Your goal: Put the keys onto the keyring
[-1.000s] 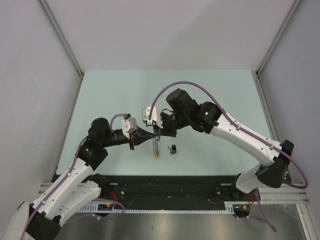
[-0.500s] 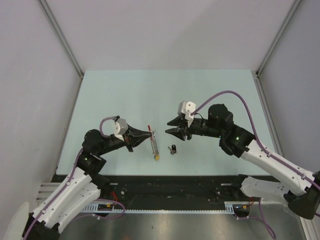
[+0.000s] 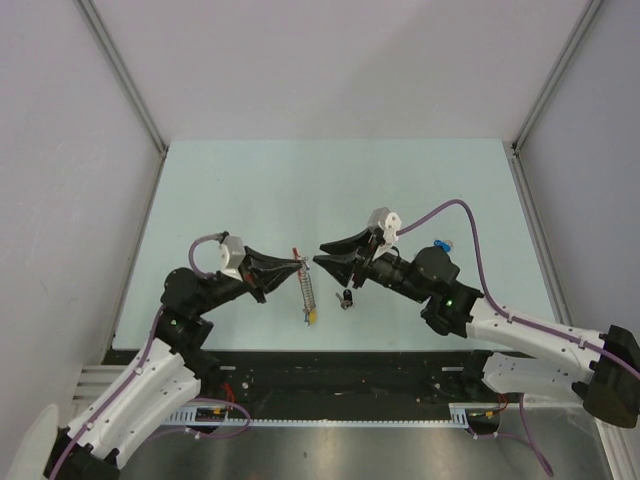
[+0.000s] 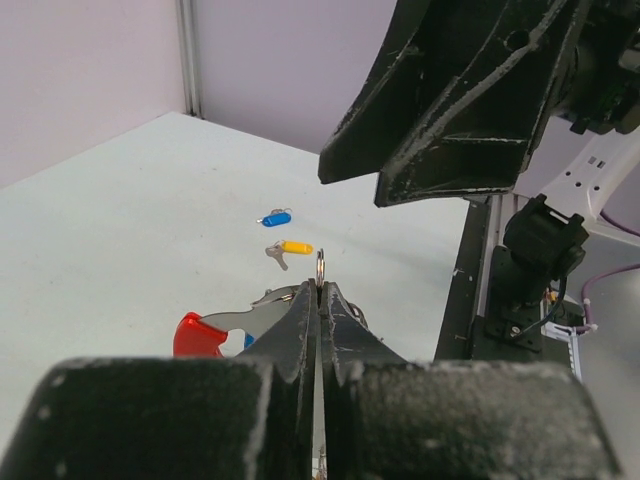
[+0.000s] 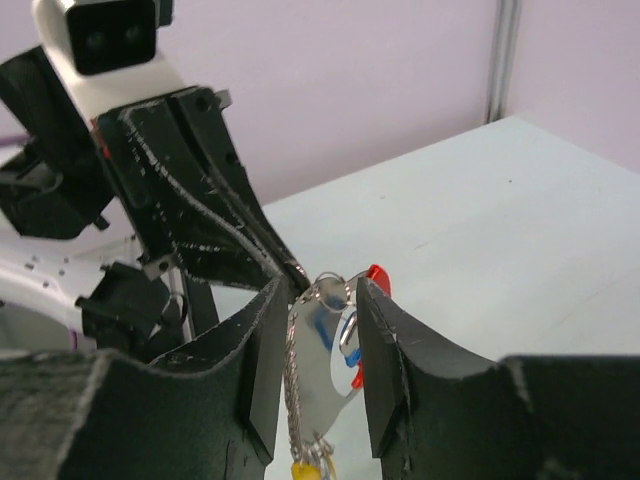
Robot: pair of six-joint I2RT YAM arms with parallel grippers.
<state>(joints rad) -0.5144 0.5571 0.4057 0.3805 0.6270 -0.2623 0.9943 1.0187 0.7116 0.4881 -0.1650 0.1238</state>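
Note:
My left gripper [image 3: 298,264] is shut on a small split ring of the keyring [image 3: 307,288] and holds it above the table. The keyring hangs down with a chain and a yellow tag [image 3: 311,316] at the bottom. In the left wrist view the gripper [image 4: 320,290] pinches the ring, with the grey and red keyring [image 4: 240,318] below. My right gripper [image 3: 320,256] is open; in the right wrist view [image 5: 322,290] its jaws stand either side of the keyring [image 5: 325,340]. A black-tagged key [image 3: 346,298] lies on the table under the right gripper. A bit of blue [image 5: 355,368] shows beside the red section.
A small blue tag with a pale end [image 3: 441,243] lies on the table at the right, also in the left wrist view [image 4: 273,218]. A yellow-tagged key [image 4: 290,247] lies near it. Grey walls close in the pale green table [image 3: 250,190].
My right arm swung out to the right and rose a little, and its open jaws have now come back in around the keyring. My left gripper rose slightly, still holding the ring.

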